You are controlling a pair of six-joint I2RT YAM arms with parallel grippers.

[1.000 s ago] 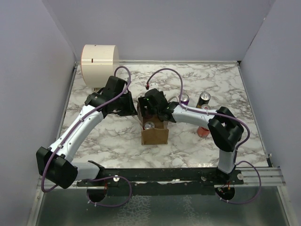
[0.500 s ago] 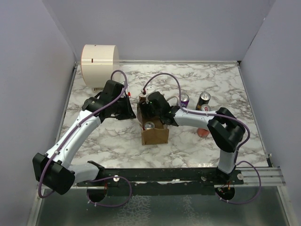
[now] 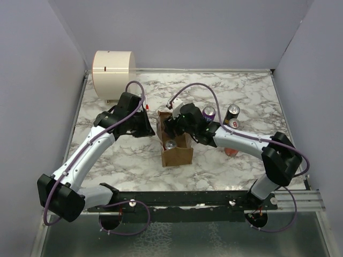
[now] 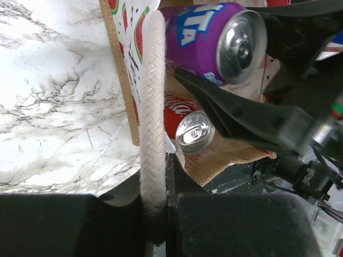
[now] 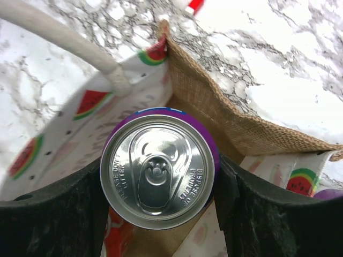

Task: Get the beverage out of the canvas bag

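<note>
- Right gripper point(image 5: 158, 214): jaws pinch the purple aluminium beverage can point(image 5: 158, 171) at its sides, axis upright.
- The can sits in the mouth of the tan-brown watermelon-print canvas bag point(image 5: 214, 112); the exit lies straight up.
- Left gripper point(image 4: 162, 182): clamped on the bag's white woven loop handle point(image 4: 151, 96).

Cream cylindrical container point(image 3: 112, 72) sits out at eleven o'clock, by the far corner of the marble table point(image 3: 252, 91). At two o'clock, a purple can point(image 3: 210, 112) and a dark can point(image 3: 232, 113) stand upright, near each other. Something reddish point(image 3: 231, 150) at four o'clock, partly hidden.
</note>
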